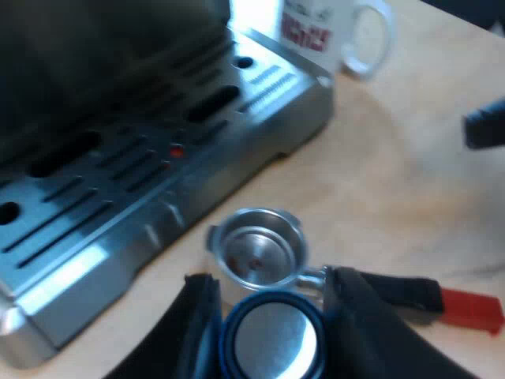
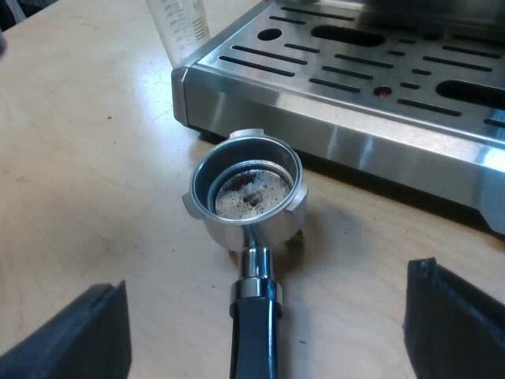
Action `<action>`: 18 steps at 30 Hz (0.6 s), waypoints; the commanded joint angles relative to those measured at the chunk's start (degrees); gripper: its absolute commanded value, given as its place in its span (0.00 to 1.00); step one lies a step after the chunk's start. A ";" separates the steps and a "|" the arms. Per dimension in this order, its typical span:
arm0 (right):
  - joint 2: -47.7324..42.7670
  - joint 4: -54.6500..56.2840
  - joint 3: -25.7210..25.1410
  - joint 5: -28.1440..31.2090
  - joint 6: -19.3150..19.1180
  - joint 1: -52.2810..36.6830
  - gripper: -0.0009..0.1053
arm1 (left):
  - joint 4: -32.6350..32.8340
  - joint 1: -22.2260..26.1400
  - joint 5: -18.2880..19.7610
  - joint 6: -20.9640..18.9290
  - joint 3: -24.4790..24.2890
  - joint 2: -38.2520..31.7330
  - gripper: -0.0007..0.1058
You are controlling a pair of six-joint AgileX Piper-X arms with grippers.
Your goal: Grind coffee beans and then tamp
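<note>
Your left claw hangs low over the tabletop and is clamped on the blue tamper. One black finger presses each side of its blue ring, and its round metal face looks back at the camera. The tamper sits close by the basket of the metal holder, not inside it, and the basket lies between the tamper and the espresso machine.

Your right claw is lowered over the holder's dark handle. Its fingers are spread wide, one to each side of the handle, and touch nothing.

The holder lies loose on the tabletop near the edge of the machine's drip tray, not touching it.

The left wrist view gives you the handle's red end, pointing away from the machine. It also gives you a white mug with red lettering, standing by a corner of the tray. A dark shape over the tabletop there is too blurred to name.

The right wrist view looks straight into the basket, where you see a pale floor mottled with coffee residue and dark specks. It also shows you a measuring glass standing at a corner of the tray, and a small red dot among the tray's slots.
</note>
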 commanded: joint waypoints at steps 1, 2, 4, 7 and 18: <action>-0.34 -0.43 0.07 -0.22 -0.23 -0.28 0.69 | -0.53 -2.34 -1.18 0.09 -1.16 1.37 0.01; -0.34 -0.43 0.07 -0.22 -0.23 -0.28 0.69 | -0.53 -2.86 -1.20 0.20 -1.27 1.80 0.01; -0.34 -0.43 0.07 -0.22 -0.23 -0.28 0.69 | -0.65 -4.78 -1.45 0.34 -2.06 3.64 0.01; -0.34 -0.43 0.07 -0.22 -0.23 -0.28 0.69 | -1.44 -6.72 -3.02 0.34 -3.13 5.94 0.01; -0.34 -0.43 0.07 -0.22 -0.23 -0.28 0.69 | -4.52 -8.81 -3.64 1.43 -7.01 12.20 0.01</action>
